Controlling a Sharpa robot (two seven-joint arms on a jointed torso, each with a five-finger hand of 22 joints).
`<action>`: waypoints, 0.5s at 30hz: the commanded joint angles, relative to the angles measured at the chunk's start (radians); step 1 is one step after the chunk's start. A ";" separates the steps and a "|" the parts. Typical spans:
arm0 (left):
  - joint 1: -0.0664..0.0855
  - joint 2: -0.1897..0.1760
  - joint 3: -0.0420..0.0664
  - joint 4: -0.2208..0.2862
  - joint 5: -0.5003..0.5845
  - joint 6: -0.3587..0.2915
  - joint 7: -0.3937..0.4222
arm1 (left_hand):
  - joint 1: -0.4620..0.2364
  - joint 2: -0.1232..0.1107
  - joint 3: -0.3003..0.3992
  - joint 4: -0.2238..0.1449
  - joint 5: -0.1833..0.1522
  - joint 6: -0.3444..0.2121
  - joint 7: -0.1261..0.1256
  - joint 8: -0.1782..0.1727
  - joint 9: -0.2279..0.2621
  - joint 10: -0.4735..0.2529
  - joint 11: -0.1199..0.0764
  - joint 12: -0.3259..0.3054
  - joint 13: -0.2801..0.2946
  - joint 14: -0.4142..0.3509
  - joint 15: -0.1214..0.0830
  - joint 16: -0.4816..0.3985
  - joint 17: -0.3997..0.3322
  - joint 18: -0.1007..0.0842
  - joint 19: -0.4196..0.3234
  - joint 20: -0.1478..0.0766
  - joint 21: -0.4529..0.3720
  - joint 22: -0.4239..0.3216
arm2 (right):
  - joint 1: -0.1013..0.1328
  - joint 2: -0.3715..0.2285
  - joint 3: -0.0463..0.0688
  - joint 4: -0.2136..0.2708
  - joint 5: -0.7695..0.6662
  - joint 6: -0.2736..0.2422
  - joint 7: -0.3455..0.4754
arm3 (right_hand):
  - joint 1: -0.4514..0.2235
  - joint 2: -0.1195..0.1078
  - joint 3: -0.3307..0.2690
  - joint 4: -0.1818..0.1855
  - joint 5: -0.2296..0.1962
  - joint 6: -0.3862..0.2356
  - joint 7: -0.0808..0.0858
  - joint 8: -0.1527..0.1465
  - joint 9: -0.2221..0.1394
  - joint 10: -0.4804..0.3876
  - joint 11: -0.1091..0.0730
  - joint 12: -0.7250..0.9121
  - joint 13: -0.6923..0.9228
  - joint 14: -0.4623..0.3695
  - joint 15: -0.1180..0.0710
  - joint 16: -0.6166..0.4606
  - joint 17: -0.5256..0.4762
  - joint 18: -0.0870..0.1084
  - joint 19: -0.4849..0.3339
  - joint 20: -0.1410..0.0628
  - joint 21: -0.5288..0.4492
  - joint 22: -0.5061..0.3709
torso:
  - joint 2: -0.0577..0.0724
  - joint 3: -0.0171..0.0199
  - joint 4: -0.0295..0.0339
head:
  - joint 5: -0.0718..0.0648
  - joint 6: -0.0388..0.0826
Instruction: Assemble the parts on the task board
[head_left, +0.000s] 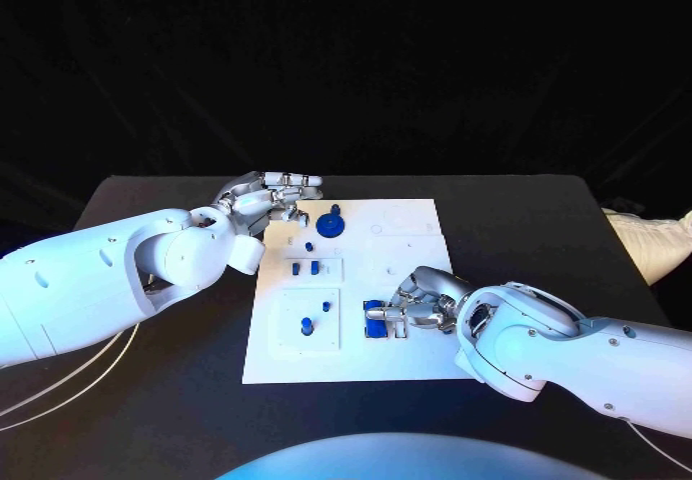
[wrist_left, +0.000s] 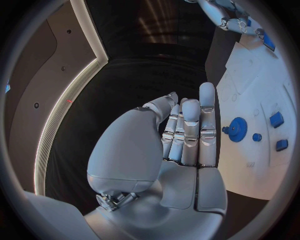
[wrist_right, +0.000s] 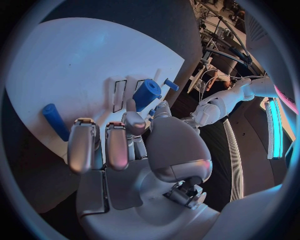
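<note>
nearest to me, my right hand (head_left: 408, 305) hovers well above the near-right part of the white board (head_left: 411, 355), fingers curled down around a cluster of blue parts (head_left: 378, 318); in the right wrist view a chunky blue cylinder (wrist_right: 145, 94) stands just past the fingertips (wrist_right: 132, 107), touching or nearly so, but i cannot tell whether it is truly pinched. a loose blue peg (wrist_right: 55, 121) lies flat on the board off to the side of that hand, its long axis running roughly along the fingers. moving outward, small blue pieces sit in the recessed pockets on the board's left half (head_left: 306, 325). farthest out, the blue gear (head_left: 330, 224) sits near the board's far-left corner, and my left hand (head_left: 271, 198) hovers just beside it over the edge, fingers straight and close together, holding nothing. i judge the left hand is much the nearer to the gear; the gear lies toward the board's middle from that hand.
</note>
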 joint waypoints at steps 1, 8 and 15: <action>0.000 0.001 0.001 0.001 0.006 0.009 0.008 | -0.006 0.002 -0.003 0.001 0.003 -0.008 -0.001 0.006 0.001 -0.007 -0.001 0.003 0.001 -0.006 0.000 0.006 0.000 0.018 -0.002 0.006 -0.004 0.001 | -0.001 0.000 0.000 0.000 -0.059 -0.013 -0.006 | -0.043 -0.027 0.014 0.003 -0.031 -0.013 0.002 0.006 0.009 -0.019 0.002 -0.023 -0.015 0.051 -0.001 -0.014 -0.015 -0.002 -0.013 0.002 -0.010 -0.016 | 0.000 0.0004 -0.0006 | 0.001 0.000; 0.000 0.000 0.001 0.001 0.006 0.012 0.007 | -0.007 0.001 -0.003 0.001 0.003 -0.009 -0.001 0.006 0.001 -0.008 -0.001 0.003 0.001 -0.006 0.000 0.006 -0.001 0.018 -0.002 0.007 -0.004 0.001 | -0.002 -0.006 0.000 0.006 -0.083 -0.029 0.025 | -0.015 -0.039 0.078 -0.012 -0.039 -0.024 0.003 0.014 0.027 -0.024 0.004 -0.036 -0.018 0.051 0.000 -0.021 -0.021 -0.001 -0.016 0.004 -0.017 -0.024 | 0.000 0.0014 0.0000 | 0.001 0.000; 0.000 -0.001 0.001 0.000 0.006 0.016 0.003 | -0.009 0.001 -0.004 0.002 0.003 -0.011 -0.001 0.006 0.000 -0.010 -0.001 0.004 0.001 -0.007 0.001 0.006 -0.002 0.018 -0.003 0.007 -0.004 0.000 | -0.003 -0.011 0.000 0.014 -0.110 -0.003 0.086 | 0.224 -0.022 0.128 -0.135 -0.070 -0.030 0.002 0.026 0.048 -0.017 0.001 -0.023 0.001 0.055 -0.002 -0.012 -0.006 -0.004 -0.007 0.002 -0.011 -0.009 | 0.000 0.0012 -0.0005 | -0.002 -0.004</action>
